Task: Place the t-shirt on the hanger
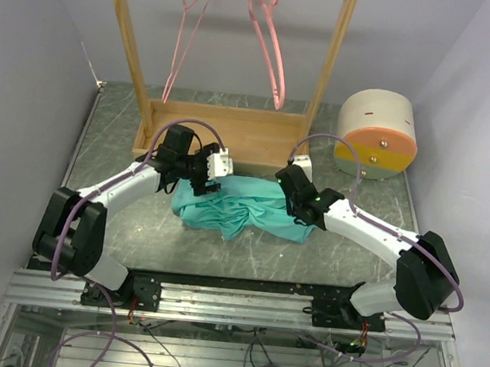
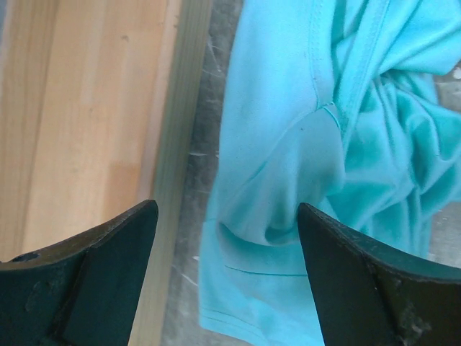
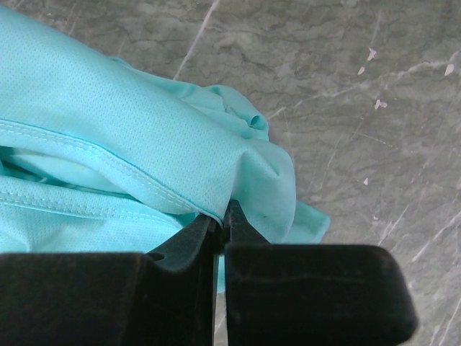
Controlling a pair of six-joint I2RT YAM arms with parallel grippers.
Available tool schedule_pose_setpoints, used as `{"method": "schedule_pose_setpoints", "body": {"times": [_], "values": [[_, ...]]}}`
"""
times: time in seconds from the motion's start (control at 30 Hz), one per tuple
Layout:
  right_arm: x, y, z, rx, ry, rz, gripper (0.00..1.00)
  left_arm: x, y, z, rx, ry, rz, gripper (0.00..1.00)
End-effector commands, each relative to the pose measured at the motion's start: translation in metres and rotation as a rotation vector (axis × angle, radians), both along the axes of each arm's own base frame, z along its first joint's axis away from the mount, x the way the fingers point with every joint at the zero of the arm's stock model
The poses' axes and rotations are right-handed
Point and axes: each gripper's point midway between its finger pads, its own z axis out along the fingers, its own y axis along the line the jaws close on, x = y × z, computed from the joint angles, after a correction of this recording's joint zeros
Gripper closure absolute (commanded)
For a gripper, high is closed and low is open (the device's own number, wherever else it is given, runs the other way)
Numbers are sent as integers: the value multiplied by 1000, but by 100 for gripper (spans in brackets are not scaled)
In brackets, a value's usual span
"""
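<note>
The teal t-shirt (image 1: 243, 205) lies crumpled on the table in front of the wooden rack. Two pink hangers hang from the rack's top bar, one on the left (image 1: 185, 43) and one on the right (image 1: 271, 43). My left gripper (image 1: 196, 172) is open above the shirt's left edge; in the left wrist view (image 2: 227, 216) its jaws straddle a fold of the t-shirt (image 2: 288, 158) beside the rack base (image 2: 86, 108). My right gripper (image 1: 289, 195) is shut on a hemmed edge of the t-shirt (image 3: 144, 137), shown between the fingertips in the right wrist view (image 3: 222, 213).
The wooden rack (image 1: 224, 134) stands at the back centre with its base close behind the shirt. A round cream, yellow and orange drum (image 1: 376, 134) sits at the back right. Grey walls close in both sides.
</note>
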Motion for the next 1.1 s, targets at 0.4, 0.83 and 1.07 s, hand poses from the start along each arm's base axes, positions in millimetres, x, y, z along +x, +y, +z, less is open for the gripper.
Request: {"method": "schedule_pose_setpoints", "body": {"times": [0.4,0.83,1.07], "values": [[-3,-3,-4,12,5,-23,100,-38,-14,-9,83,36,-403,13],[-5,-2,-11,14,15,-30,100,-41,-34,-25,89,61,-368,25],[-6,-7,-9,3,14,-37,100,-29,-33,-31,101,81,-284,80]]}}
